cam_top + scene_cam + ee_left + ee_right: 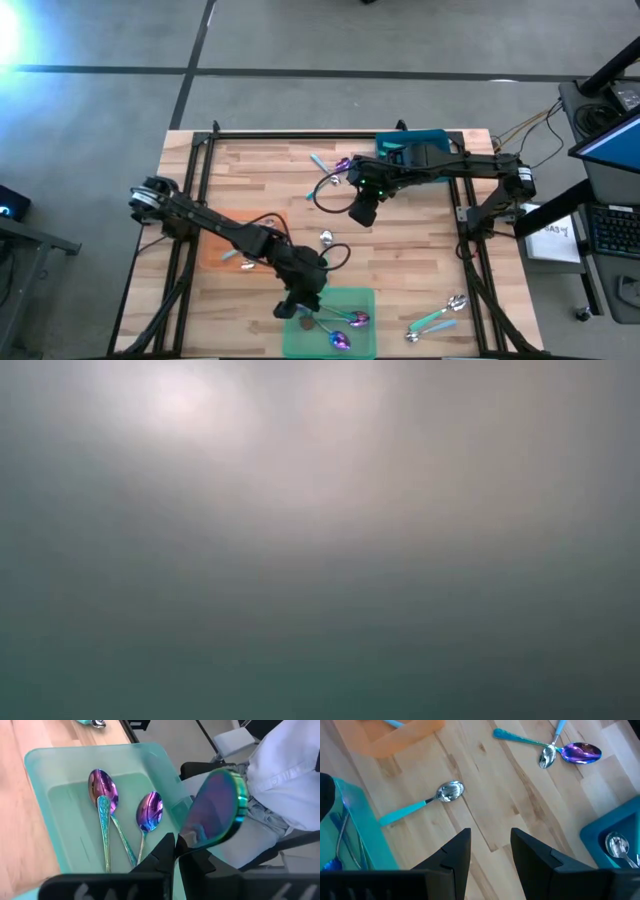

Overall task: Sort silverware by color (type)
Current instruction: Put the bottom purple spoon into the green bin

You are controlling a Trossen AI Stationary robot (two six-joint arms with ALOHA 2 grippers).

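Note:
My left gripper (177,845) is shut on an iridescent purple spoon (215,805) over the far left corner of the green tray (45,757), at the table's near middle (298,308). Two more purple spoons (102,787) (150,810) lie flat in that tray. My right gripper (490,850) hangs open above bare wood at the far middle (360,210), touching nothing. A silver spoon with a teal handle (447,792) lies on the wood ahead of it. The low view shows only blur. My left gripper pinches the purple spoon between its two fingertips at the neck just below the bowl (186,839). The bowl stands out past the fingers, tilted, and is lifted clear of the tray. The handle is hidden behind the fingers.
An orange tray (240,245) lies at the left. A teal bin (410,145) at the far edge holds a silver spoon (617,845). Loose spoons lie near the bin (338,165) and at the near right (440,318). A person in a white shirt (285,770) sits beyond the near edge.

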